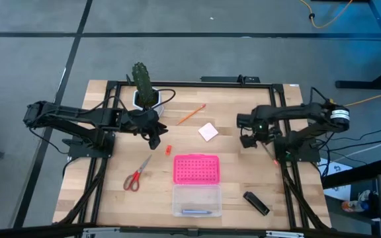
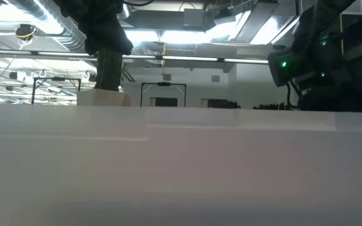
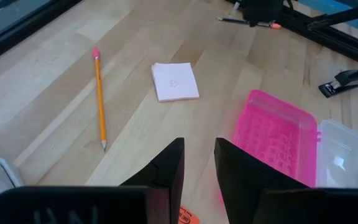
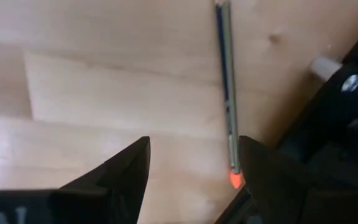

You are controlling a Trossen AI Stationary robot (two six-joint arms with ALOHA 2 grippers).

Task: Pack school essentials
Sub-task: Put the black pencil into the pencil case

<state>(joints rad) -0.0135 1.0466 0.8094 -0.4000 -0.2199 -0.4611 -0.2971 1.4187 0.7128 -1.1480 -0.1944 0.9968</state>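
Observation:
My left gripper (image 1: 154, 137) (image 3: 199, 152) is open, hovering beside the cactus pot (image 1: 145, 99) and over the tiny red-orange piece (image 1: 168, 149) (image 3: 188, 216). Beyond it lie the orange pencil (image 3: 100, 99) and the pink notepad (image 3: 174, 81). My right gripper (image 1: 249, 137) (image 4: 194, 149) is open above the table's right side. A thin dark pen with an orange-red end (image 4: 227, 81) lies flat below it, close to one finger; no touch shows. The red-handled scissors (image 1: 136, 175) and the black block (image 1: 256, 203) lie flat nearer the near edge.
The pink dotted lid (image 1: 196, 168) lies beside the clear box (image 1: 197, 200), which has a pen (image 1: 197, 211) inside. A black frame (image 1: 280, 99) runs around the table. In the low view a pale surface fills the lower part; the cactus pot (image 2: 102, 97) shows above it.

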